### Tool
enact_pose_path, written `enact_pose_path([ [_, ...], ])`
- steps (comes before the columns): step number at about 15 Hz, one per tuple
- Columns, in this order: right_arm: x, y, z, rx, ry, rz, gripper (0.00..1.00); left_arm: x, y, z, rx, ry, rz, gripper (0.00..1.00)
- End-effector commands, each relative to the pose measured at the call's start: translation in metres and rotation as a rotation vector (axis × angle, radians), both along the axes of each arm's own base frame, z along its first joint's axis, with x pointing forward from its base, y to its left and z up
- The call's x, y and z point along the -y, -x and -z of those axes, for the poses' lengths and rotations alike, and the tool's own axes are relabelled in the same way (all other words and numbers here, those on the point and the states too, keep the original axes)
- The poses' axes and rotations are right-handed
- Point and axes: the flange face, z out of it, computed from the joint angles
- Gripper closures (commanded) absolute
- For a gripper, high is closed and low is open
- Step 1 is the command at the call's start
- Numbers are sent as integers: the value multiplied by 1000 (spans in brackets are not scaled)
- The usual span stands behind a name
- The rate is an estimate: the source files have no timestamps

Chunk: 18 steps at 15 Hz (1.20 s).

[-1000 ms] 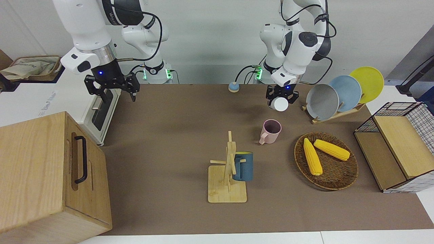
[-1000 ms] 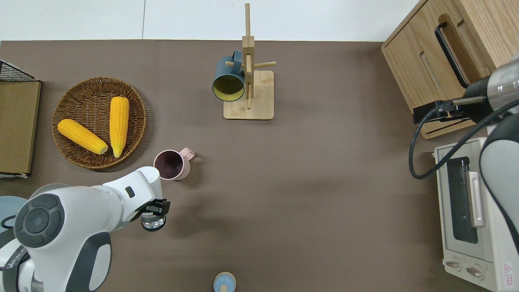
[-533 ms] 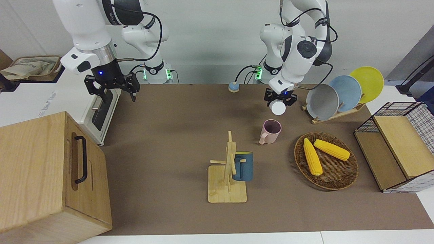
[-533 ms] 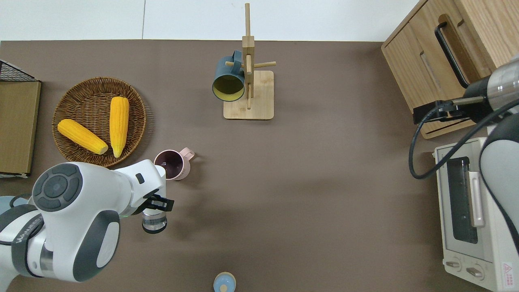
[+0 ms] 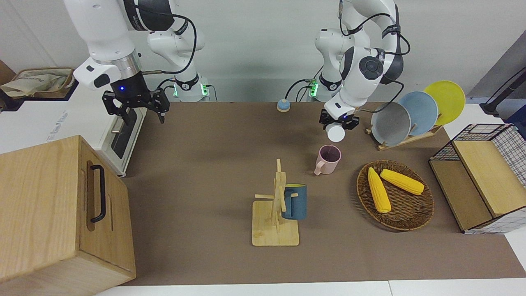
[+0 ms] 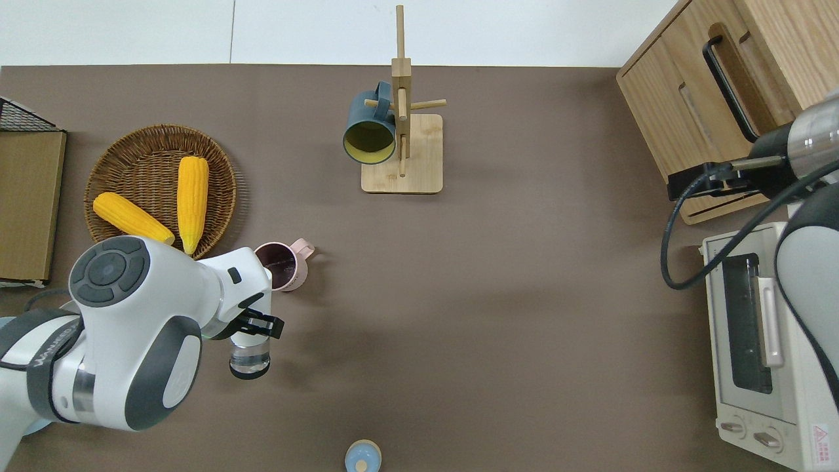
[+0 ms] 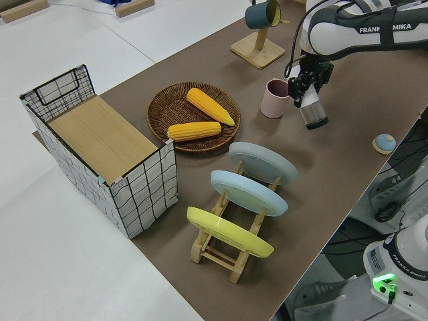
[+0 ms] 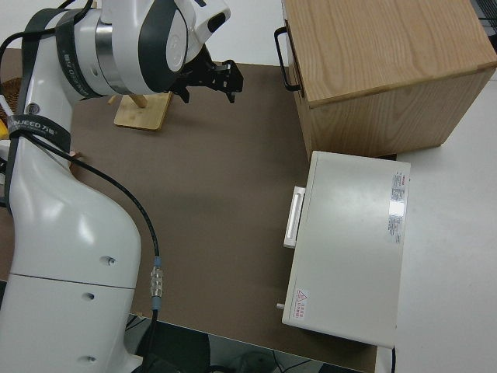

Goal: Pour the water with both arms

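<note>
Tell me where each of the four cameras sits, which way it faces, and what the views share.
Front: across the table, facing both arms; left gripper holds a white container with a clear end near the pink mug.
Overhead: straight down; left arm over the table, right arm at the edge.
Left side: raised at the plate rack end, looking along the table; left arm only.
Right side: above the right arm; right gripper, toaster oven.
Front, overhead and left side views share the mug.

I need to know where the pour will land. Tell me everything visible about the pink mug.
The pink mug is matte pale pink with a dark interior and one loop handle turned toward the right arm's end of the table. It stands upright and alone on the brown table, beside the corn basket. The left gripper holds a white container with a clear end, tilted near it, not touching. Its contents cannot be told.
</note>
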Motion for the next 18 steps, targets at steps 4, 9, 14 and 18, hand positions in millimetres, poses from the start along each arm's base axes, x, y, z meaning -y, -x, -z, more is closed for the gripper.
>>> enact_pose_path([
  [4, 0, 4, -3, -6, -15, -14, 13, 4, -2, -12, -16, -17, -1, 1000],
  [9, 0, 4, -3, -6, -15, -14, 13, 2, -1, -15, -27, -35, 7, 1000],
  [14, 1, 3, -3, -6, -15, -12, 13, 3, -3, -15, -28, -36, 8, 1000],
  [18, 1, 3, -3, -6, -15, -12, 13, 3, -4, -19, -33, -38, 7, 1000],
])
